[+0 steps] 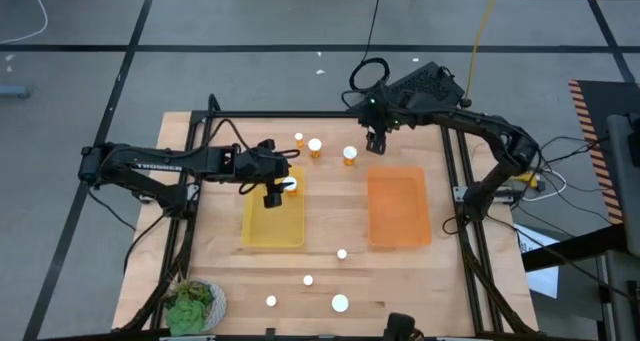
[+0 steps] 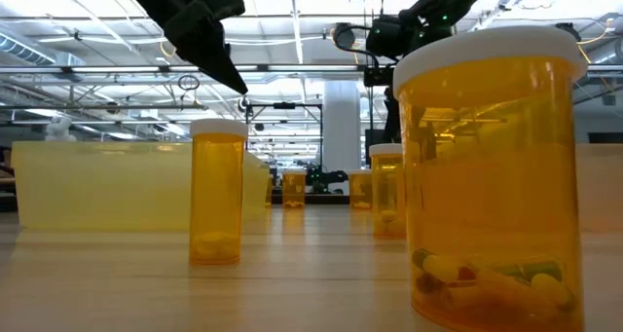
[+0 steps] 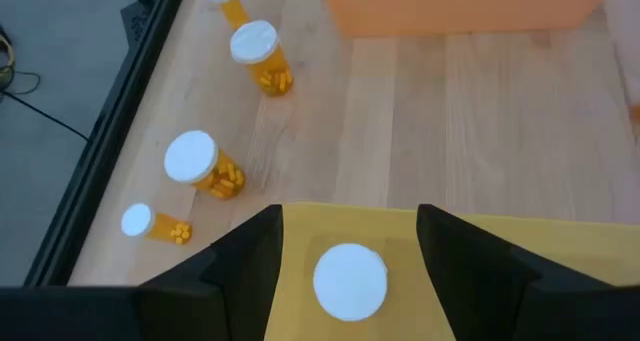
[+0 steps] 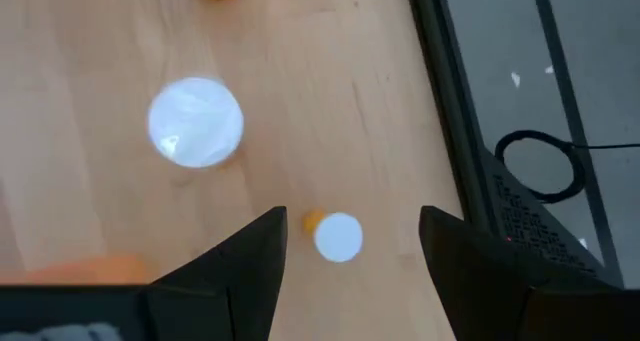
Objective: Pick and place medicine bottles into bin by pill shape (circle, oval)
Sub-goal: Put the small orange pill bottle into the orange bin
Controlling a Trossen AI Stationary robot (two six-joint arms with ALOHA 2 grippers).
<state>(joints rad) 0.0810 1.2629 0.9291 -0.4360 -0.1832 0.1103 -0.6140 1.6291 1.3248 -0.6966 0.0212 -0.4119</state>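
Directly beneath the open left gripper a white-capped bottle stands upright, probably inside the yellow tray at its twelve o'clock end. Right gripper, fingers apart, hovers over a small bottle on the table.

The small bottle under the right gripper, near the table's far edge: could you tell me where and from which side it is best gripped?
Probably by the white cap, from straight above. The small bottle stands upright, its round cap facing the right gripper, whose open fingers are still well above it. The wider-capped bottle stands well apart, so there is room to close across the cap or just below it.
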